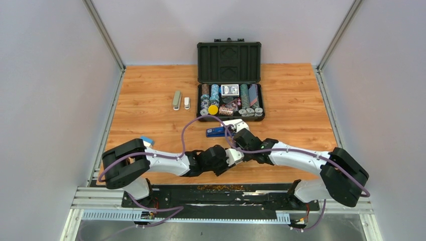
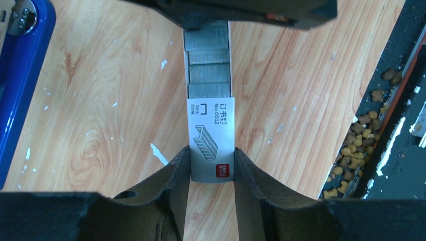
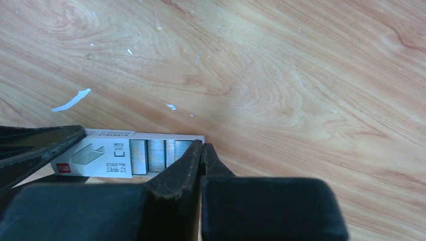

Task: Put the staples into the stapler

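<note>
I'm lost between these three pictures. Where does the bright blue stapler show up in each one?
Top external: the blue stapler lies mid-table, just in front of the black case.
Left wrist: the blue stapler runs down the left edge, partly cut off.
Right wrist: not in it.
Shared landmark: the white staple box shows in both wrist views; the wooden table shows in all three.

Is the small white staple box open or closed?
Open: the staple box is slid open, baring rows of grey staples beyond its printed sleeve, which the left gripper clamps.
</note>
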{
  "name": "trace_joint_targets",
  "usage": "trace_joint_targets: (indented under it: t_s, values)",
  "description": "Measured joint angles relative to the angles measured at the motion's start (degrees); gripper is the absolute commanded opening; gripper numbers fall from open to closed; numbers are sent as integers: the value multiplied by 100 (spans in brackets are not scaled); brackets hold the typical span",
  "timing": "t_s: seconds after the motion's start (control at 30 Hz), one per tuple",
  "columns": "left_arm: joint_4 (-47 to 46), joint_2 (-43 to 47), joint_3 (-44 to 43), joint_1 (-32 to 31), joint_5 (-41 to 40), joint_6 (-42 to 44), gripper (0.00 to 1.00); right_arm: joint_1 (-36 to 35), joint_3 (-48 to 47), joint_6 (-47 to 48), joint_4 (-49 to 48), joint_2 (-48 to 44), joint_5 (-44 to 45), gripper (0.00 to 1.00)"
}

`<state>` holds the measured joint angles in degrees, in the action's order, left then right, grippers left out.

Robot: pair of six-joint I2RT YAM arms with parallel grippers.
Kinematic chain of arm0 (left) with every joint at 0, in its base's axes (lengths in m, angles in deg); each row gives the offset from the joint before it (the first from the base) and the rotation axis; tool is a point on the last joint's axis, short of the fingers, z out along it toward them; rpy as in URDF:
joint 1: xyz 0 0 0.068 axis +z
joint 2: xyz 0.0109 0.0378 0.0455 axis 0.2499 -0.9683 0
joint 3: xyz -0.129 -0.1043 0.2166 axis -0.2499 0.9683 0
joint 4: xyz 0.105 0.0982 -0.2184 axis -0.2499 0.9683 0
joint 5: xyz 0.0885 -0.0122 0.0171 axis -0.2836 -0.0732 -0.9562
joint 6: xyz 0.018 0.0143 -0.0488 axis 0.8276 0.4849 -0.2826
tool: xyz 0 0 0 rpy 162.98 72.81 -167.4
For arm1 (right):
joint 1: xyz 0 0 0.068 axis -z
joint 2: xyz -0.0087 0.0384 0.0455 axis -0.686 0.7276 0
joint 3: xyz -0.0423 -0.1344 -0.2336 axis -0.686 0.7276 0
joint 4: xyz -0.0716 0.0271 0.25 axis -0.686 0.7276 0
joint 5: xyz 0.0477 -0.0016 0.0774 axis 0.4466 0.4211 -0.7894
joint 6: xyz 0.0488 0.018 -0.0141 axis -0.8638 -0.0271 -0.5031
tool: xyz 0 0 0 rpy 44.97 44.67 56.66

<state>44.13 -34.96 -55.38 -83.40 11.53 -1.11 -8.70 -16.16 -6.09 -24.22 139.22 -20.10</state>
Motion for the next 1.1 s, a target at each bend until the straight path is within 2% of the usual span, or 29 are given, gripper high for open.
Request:
trace_joint_targets:
  t_s: [0.2,0.3,0.4,0.57,0.7,0.87,1.03,1.1]
  values:
    - [90,136,103,-87,-50,57,42,72,-2,0,81,-2,7,0]
    - [160,256,192,-153,-76,118,46,83,-4,-2,107,-2,4,1]
    - [212,337,249,-179,-111,151,59,83,-11,0,114,20,2,4]
    - [328,448,258,-181,-160,175,76,83,-11,7,133,17,-20,17]
    - [492,800,278,-188,-291,149,82,83,-11,15,205,-216,-57,40]
    - [560,1486,251,-192,-713,155,93,83,-11,-9,411,-903,-28,63]
    - [758,1731,-44,-153,-1305,365,95,83,-20,-118,717,-1825,271,95]
    - [861,1661,-247,-48,-1440,457,97,83,-22,-168,859,-2234,455,99]
